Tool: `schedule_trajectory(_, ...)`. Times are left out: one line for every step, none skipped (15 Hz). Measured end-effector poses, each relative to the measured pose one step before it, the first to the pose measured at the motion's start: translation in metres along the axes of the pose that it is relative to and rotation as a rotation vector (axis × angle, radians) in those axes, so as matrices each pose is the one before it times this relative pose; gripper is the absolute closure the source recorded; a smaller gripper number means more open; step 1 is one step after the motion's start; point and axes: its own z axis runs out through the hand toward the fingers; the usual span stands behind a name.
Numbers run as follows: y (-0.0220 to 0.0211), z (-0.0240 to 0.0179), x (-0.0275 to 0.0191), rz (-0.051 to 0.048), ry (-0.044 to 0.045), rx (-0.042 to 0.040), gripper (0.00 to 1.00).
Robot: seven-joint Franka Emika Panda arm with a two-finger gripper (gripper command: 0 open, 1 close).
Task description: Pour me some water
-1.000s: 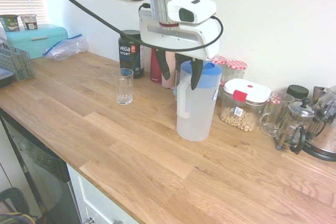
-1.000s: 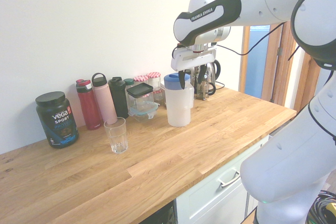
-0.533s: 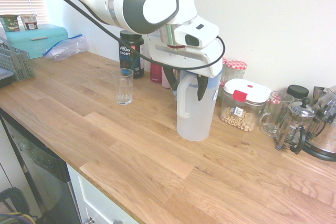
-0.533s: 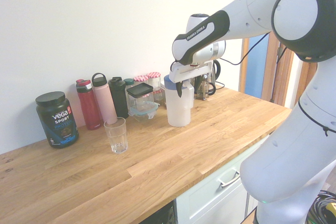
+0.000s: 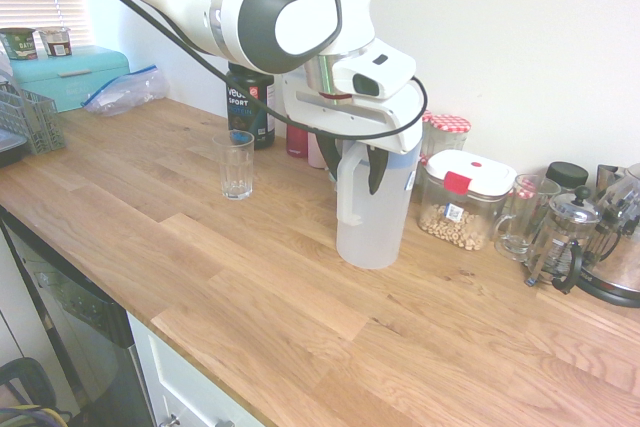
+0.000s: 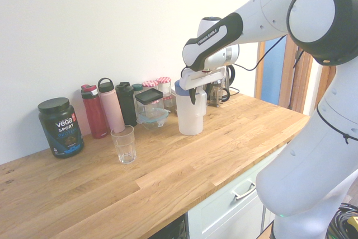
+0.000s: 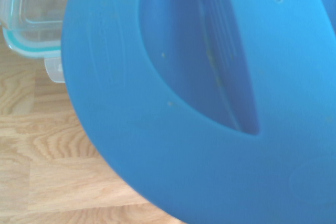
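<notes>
Near the centre of the frame, a tall frosted jug (image 5: pixel 373 217) with a blue lid (image 7: pixel 210 103) is being stood upright on the wooden bench (image 5: pixel 250 287). Its handle is being straddled by the pincer (image 5: pixel 352 159), whose dark fingers (image 5: pixel 376 168) are spread apart on either side, nothing clenched between them. Water is being held dimly inside the jug. Left of it, an empty glass (image 5: pixel 237 164) is being left well apart.
</notes>
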Motion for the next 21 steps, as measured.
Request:
schedule_trajectory(0.00000,-0.00004,-0.00001,-0.00010,-0.00005,0.00006,1.00)
schedule_trajectory(0.00005,-0.00017,-0.00002,-0.00025,-0.00006,-0.00001,1.00)
schedule_trajectory(0.00018,0.00005,0.00001,-0.00048,-0.00072,-0.00039,1.00)
schedule_trajectory(0.00024,0.00025,-0.00007,-0.00095,-0.00084,-0.00028,1.00)
schedule_trajectory(0.00012,0.00047,-0.00030,-0.00079,-0.00099,-0.00048,1.00)
schedule_trajectory(0.00000,0.00020,-0.00019,0.00005,-0.00070,0.00011,1.00)
schedule_trajectory(-0.00012,0.00013,-0.00019,-0.00014,-0.00051,0.00015,1.00)
schedule_trajectory(-0.00005,0.00004,-0.00007,0.00010,-0.00024,0.00019,1.00)
schedule_trajectory(0.00000,0.00002,-0.00002,0.00013,-0.00012,0.00009,1.00)
schedule_trajectory(-0.00001,-0.00006,0.00002,0.00004,0.00012,0.00013,1.00)
schedule_trajectory(-0.00001,-0.00036,-0.00002,-0.00006,0.00052,0.00045,1.00)
schedule_trajectory(-0.00007,-0.00023,-0.00006,-0.00110,0.00022,0.00027,1.00)
schedule_trajectory(-0.00031,-0.00093,-0.00033,-0.00575,-0.00009,0.00062,1.00)
schedule_trajectory(-0.00040,-0.00225,-0.00096,-0.01315,-0.00301,0.00010,1.00)
schedule_trajectory(-0.00134,-0.00546,-0.00121,-0.01785,-0.00315,0.00217,1.00)
schedule_trajectory(-0.00283,-0.00908,-0.00147,-0.02178,-0.00208,0.00691,1.00)
schedule_trajectory(-0.00489,-0.01186,-0.00183,-0.02413,-0.00600,0.01120,1.00)
schedule_trajectory(-0.00697,-0.01314,-0.00223,-0.03387,-0.00917,0.01483,1.00)
schedule_trajectory(-0.00888,-0.01139,-0.00359,-0.04405,-0.01945,0.01368,1.00)
schedule_trajectory(-0.01097,-0.00833,-0.00475,-0.04905,-0.02931,0.01074,1.00)
schedule_trajectory(-0.01222,-0.00670,-0.00430,-0.04098,-0.02823,0.00830,1.00)
